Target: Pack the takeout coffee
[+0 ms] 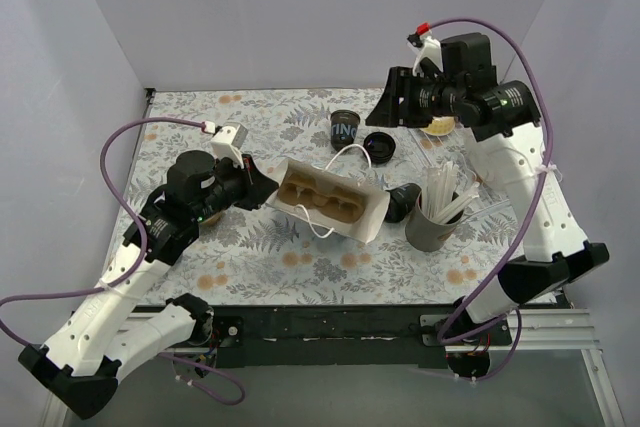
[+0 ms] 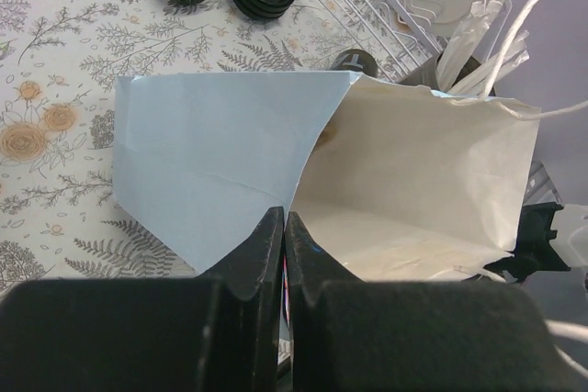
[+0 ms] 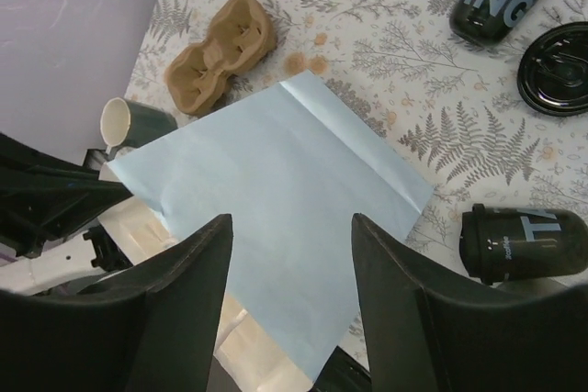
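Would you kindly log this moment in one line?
left gripper: shut on bag | right gripper: open, holding nothing | upright cup, tipped cup: outside bag

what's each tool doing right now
left tool: closed, pinching the paper bag edge
right tool: open, holding nothing

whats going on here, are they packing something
The left gripper is pinched shut on the edge of a white paper bag. The right gripper is open and empty above the table. One black cup stands upright, a second cup lies on its side, both outside the bag.
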Motion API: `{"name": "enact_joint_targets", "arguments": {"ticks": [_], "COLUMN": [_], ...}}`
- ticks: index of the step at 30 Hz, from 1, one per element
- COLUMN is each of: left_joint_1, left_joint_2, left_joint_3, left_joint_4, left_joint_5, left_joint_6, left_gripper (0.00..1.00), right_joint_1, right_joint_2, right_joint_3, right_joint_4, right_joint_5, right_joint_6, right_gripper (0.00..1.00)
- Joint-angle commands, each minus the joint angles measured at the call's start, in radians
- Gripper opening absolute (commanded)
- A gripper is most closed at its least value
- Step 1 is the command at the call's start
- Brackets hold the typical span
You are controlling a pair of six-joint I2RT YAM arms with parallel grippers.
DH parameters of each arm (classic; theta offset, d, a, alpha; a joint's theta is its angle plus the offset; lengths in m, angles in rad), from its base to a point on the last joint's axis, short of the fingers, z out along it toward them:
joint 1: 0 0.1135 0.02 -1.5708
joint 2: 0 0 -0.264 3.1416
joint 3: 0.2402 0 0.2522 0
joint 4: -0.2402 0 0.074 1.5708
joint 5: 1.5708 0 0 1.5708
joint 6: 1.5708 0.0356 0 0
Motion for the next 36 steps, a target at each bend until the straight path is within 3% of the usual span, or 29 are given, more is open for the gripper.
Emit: {"name": "enact_joint_targets", "arguments": {"ticks": [1, 13, 21, 28, 36], "left_joint_1": [0.005, 0.005, 0.005, 0.005, 0.005], "left_joint_2": [-0.031, -0.01, 0.01, 0.007, 0.014], "left_joint_3": [-0.002, 0.0, 0.011, 0.0, 0.0], "left_joint_4": [0.005, 0.046, 0.056, 0.063, 0.069], "left_joint_5": [-0.023, -0.012, -0.011, -0.009, 0.0], "left_joint_6": [-0.036, -0.004, 0.005, 0.011, 0.016], "left_gripper": [0.0, 0.0, 0.0, 0.0, 0.0], "right_joint_1": [0.01, 0.082, 0.275, 0.312, 0.315], "right_joint_2": [-0.121, -0.413, -0.465, -0.497, -0.504], "right_joint_3": [-0.108, -0.47, -0.613, -0.663, -0.67], "right_joint_4": [0.008, 0.265, 0.299, 0.316, 0.324], "right_joint_5": [-0.077, -0.158, 0.012, 0.244, 0.23], "right_joint_6": [-0.036, -0.234, -0.295, -0.324, -0.379], "right_gripper": [0.63, 0.67, 0.68, 0.63, 0.53]}}
